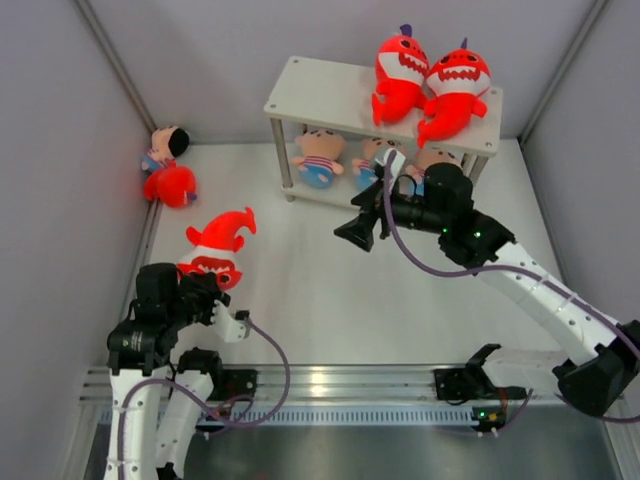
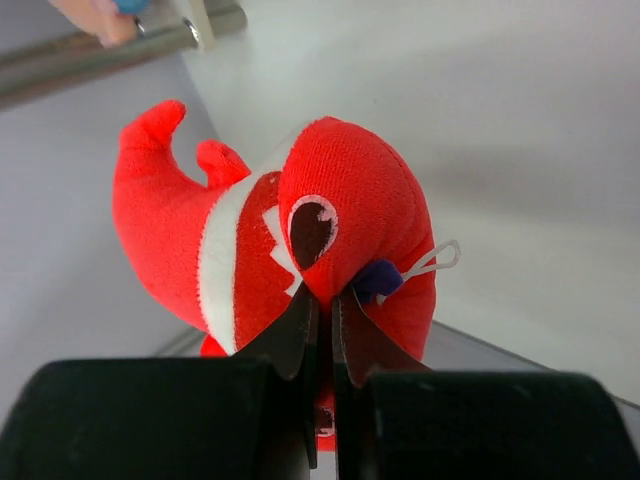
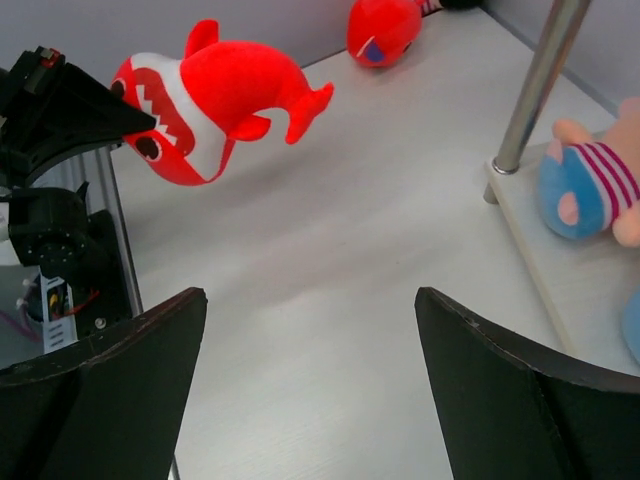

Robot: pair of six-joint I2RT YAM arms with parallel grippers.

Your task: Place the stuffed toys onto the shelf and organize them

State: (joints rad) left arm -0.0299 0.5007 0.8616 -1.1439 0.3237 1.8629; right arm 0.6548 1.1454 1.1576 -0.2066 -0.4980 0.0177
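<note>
My left gripper (image 1: 212, 290) is shut on a red shark (image 1: 218, 250) and holds it above the table at the left; the shark fills the left wrist view (image 2: 300, 230), pinched at its head. My right gripper (image 1: 357, 232) is open and empty in front of the off-white shelf (image 1: 320, 90). Two red sharks (image 1: 430, 85) lie on the shelf's top tier at the right. Three dolls (image 1: 320, 155) sit on the lower tier, the right ones partly hidden by my right arm. A doll (image 1: 166, 148) and a red shark (image 1: 170, 186) lie by the left wall.
Grey walls close in the table on the left, back and right. The shelf's silver leg (image 3: 535, 85) and a striped doll (image 3: 590, 185) stand at the right of the right wrist view. A metal rail (image 1: 330, 385) runs along the near edge.
</note>
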